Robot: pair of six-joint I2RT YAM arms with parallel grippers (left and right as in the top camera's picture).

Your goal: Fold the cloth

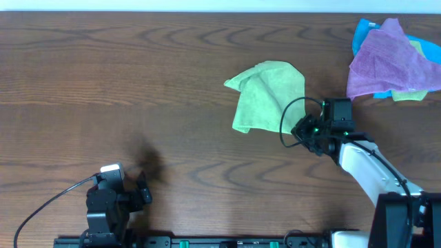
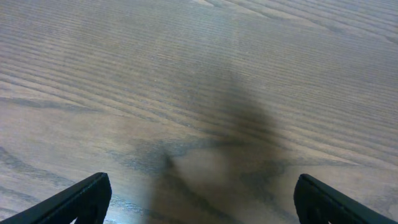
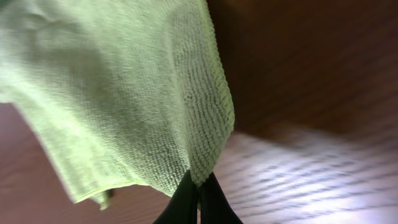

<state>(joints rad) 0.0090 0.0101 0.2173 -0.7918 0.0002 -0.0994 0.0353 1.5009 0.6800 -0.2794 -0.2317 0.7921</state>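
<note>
The lime-green cloth (image 1: 265, 95) lies loosely bunched on the table right of centre. My right gripper (image 1: 298, 129) is at its near right corner. In the right wrist view the cloth (image 3: 118, 87) hangs ahead of the fingers, and my right gripper (image 3: 199, 182) is shut on its corner edge. My left gripper (image 1: 141, 191) is far off at the front left, low over bare wood. In the left wrist view my left gripper (image 2: 202, 199) is open and empty. The white tag is not visible.
A purple cloth (image 1: 386, 58) lies on a blue cloth (image 1: 363, 31) at the table's far right, with a bit of yellow-green fabric (image 1: 413, 93) under them. A black cable (image 1: 289, 114) loops by the right wrist.
</note>
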